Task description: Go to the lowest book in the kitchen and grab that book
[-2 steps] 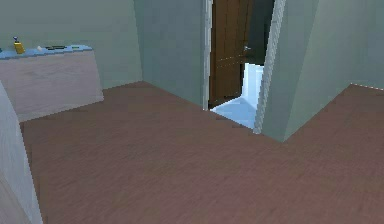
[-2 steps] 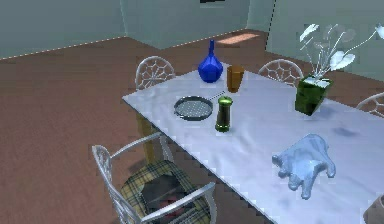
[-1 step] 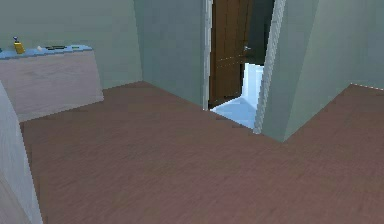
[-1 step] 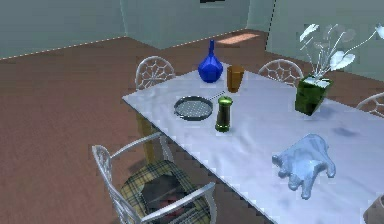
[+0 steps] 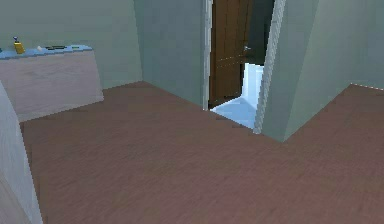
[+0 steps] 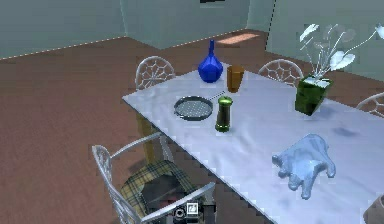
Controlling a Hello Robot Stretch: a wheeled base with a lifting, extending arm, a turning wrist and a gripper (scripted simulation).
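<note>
At the arm side view's bottom edge, a small white square with a black mark sits beside the gripper's dark body (image 6: 165, 196). It lies over the plaid seat of a clear wire chair (image 6: 128, 178). With the seat right behind it, I cannot tell whether it holds anything. In the forward view a pale counter (image 5: 55, 80) stands at the far left, with a small yellow object (image 5: 17, 45) and a flat dark item on top.
A long white table (image 6: 260, 140) carries a blue vase (image 6: 210, 66), an amber cup (image 6: 235, 79), a dark bottle (image 6: 225, 113), a round dish (image 6: 191, 107), a potted plant (image 6: 313, 93) and a pale blue lump (image 6: 306, 162). Ahead lies brown floor and a doorway (image 5: 238, 70).
</note>
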